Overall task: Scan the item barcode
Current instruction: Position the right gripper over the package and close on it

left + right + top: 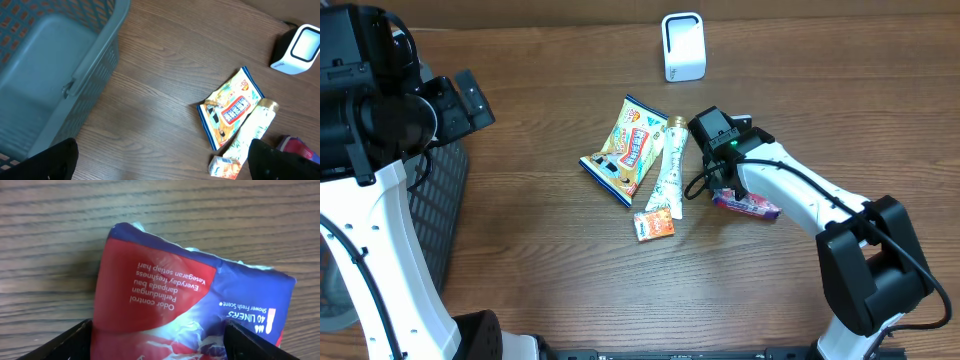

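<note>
The item, a red and blue pack of panty liners, fills the gap between my right gripper's fingers. Both fingers press its sides and the wrapper wrinkles between them. In the overhead view the pack is low over the table right of centre, under the right gripper. No barcode shows on the face I see. The white scanner stands at the back middle, also in the left wrist view. My left gripper hangs open and empty high over the left side, above the basket's edge.
A grey-blue basket stands at the left edge. In the middle lie a yellow snack bag, a long white and green pouch and a small orange box, close to the left of the right gripper.
</note>
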Available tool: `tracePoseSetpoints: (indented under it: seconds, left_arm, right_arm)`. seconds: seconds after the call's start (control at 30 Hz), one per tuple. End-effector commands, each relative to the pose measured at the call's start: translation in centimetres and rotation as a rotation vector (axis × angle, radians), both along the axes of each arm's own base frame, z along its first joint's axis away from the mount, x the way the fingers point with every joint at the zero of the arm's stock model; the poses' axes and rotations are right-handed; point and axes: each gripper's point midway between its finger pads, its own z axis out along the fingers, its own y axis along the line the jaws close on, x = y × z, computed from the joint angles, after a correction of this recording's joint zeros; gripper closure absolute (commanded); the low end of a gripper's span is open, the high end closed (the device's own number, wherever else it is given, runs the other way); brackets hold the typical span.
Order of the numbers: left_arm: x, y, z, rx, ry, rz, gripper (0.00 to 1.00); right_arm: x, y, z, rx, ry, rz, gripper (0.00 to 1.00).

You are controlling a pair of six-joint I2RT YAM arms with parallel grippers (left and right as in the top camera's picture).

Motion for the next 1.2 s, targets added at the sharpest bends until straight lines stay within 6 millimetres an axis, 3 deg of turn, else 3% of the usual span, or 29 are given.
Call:
tracePoseSetpoints:
  seconds: [0.0,0.17,0.3,0.5,0.83,0.93,1.0,1.17]
  left_arm:
    - [0.1,0.1,-0.2,-0.012,0.006,0.014,0.0]
    - [0.1,0.1,-0.2,-0.012,0.006,0.014,0.0]
    - [0.1,0.1,-0.2,-0.012,0.006,0.013,0.0]
    - [0.1,0.1,-0.2,-0.012,0.006,0.013,0.0]
    - [0.1,0.1,-0.2,-0.012,0.005,0.014,0.0]
    - [0.1,0.1,-0.2,-0.012,0.006,0.014,0.0]
    - [0.1,0.1,-0.2,-0.012,0.006,0.014,0.0]
    - [0.1,0.1,-0.2,-0.012,0.006,0.014,0.0]
  right_arm:
    - [-0.2,-0.8,-0.2,-0.042,-0.009,-0.004,0.18]
    - [-0.3,-1.1,-0.2,-0.056,-0.006,-0.006,0.27]
    - [-0.2,-1.4,0.0,-0.079,-0.017,-0.01,0.46]
    - [0.0,-1.8,0.4,-0.103,-0.027,-0.014,0.54]
    - [0.7,-1.8,1.8,-0.119,-0.047,-0.019,0.75]
    - [0.6,-1.8,1.8,-0.119,-0.044,-0.022,0.74]
    - [0.5,-1.9,1.6,-0.118,-0.04,-0.024,0.57]
    - [-0.2,-3.2,-0.2,-0.104,-0.009,-0.052,0.44]
